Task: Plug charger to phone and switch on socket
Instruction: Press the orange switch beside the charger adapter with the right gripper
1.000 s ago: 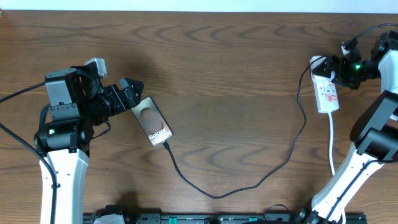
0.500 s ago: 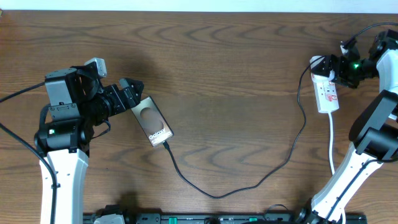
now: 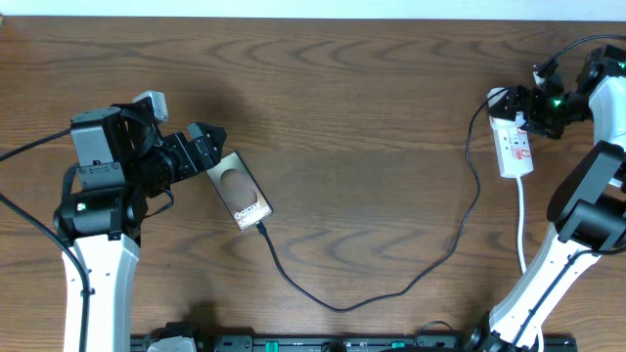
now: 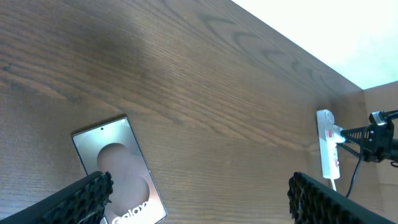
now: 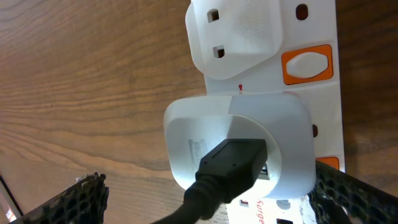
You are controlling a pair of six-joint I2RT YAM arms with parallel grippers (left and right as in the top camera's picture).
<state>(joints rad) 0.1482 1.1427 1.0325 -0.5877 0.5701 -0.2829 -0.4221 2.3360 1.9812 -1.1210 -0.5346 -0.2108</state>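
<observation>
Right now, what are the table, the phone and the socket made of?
The table looks like brown wood or wood-look laminate: grain lines show. The phone face seems glass or glossy plastic: it shines. The socket looks like smooth white moulded plastic, slightly glossy.

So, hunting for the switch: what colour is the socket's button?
The switch is orange with a white centre; right wrist view shows it best.

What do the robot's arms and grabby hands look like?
Each arm has white tube-like links and chunky black joints: left arm, right arm. A small green light glows on each, and thin black cables trail off them. The left gripper and right gripper are black, with bumpy, mesh-textured fingers.
</observation>
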